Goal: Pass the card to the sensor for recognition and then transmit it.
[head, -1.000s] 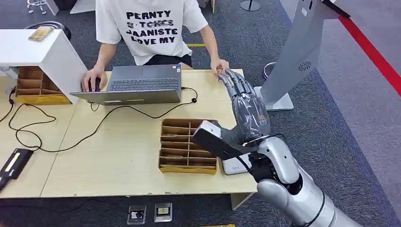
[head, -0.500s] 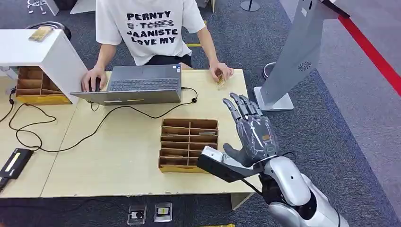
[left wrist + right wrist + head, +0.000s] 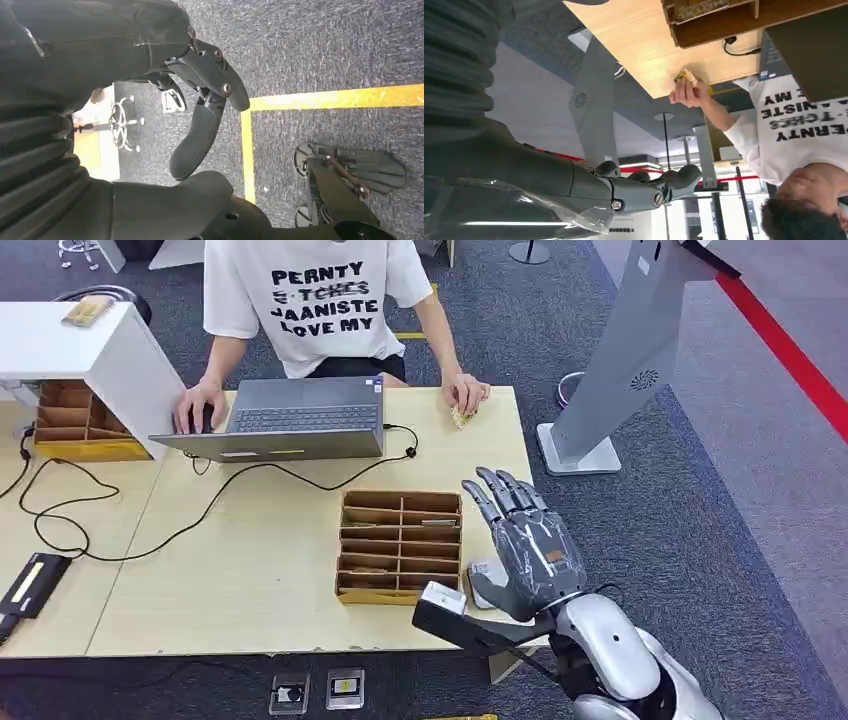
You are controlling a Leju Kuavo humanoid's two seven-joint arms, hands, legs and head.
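Card (image 3: 462,417) well beyond robot hand (image 3: 527,552)

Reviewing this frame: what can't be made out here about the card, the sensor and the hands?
- Card: head view, the person's hand covers most of it; its face is too small to read.
- Sensor: head view, the right hand hides most of it.
- Left hand: left wrist view, its thumb and curled fingers are in view, so its pose is clear.
- Tray: slot contents are too small to identify.
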